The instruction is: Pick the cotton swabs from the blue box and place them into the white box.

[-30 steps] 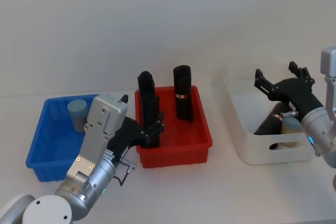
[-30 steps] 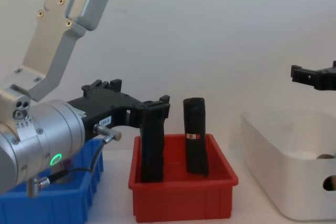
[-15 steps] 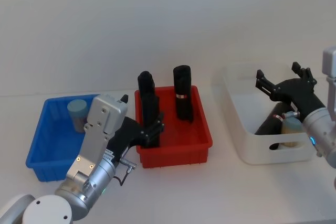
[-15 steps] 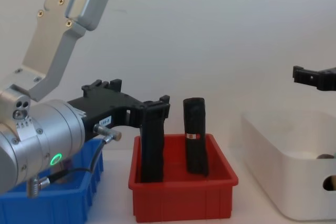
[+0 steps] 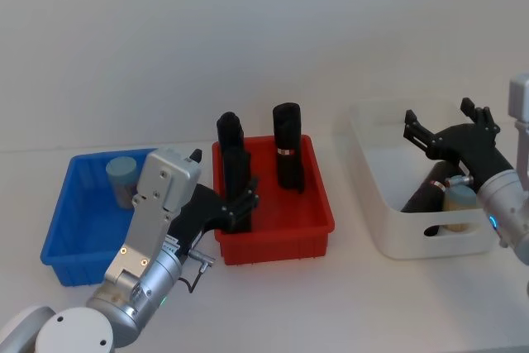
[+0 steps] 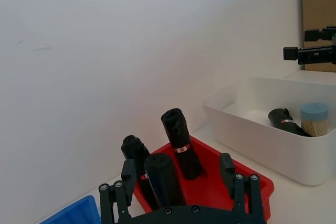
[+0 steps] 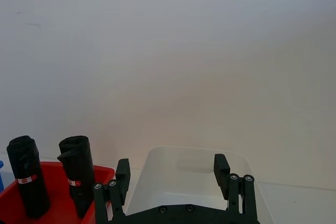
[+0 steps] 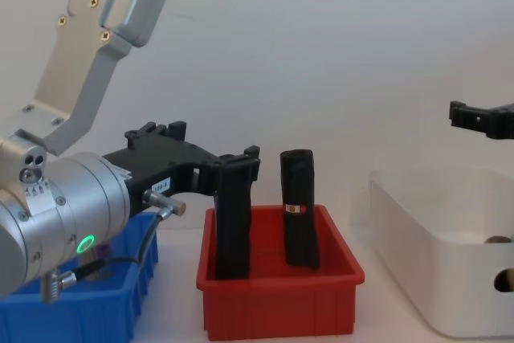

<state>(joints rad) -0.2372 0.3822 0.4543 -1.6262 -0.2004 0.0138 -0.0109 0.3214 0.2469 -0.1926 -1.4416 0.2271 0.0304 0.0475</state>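
The right gripper (image 5: 446, 130) hung open and empty above the white box (image 5: 372, 204), where one jar of cotton swabs (image 5: 457, 207) stood. Another jar (image 5: 122, 179) remained in the blue box (image 5: 62, 233). The left gripper (image 5: 235, 197) waited open beside the red bin (image 5: 277, 241).

bare lab bench: white table (image 5: 347, 303), blank white wall (image 5: 248, 31).

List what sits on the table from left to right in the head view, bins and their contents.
blue box holding a cotton swab jar → red bin with upright black rolls → white box holding a lying black roll and another cotton swab jar.
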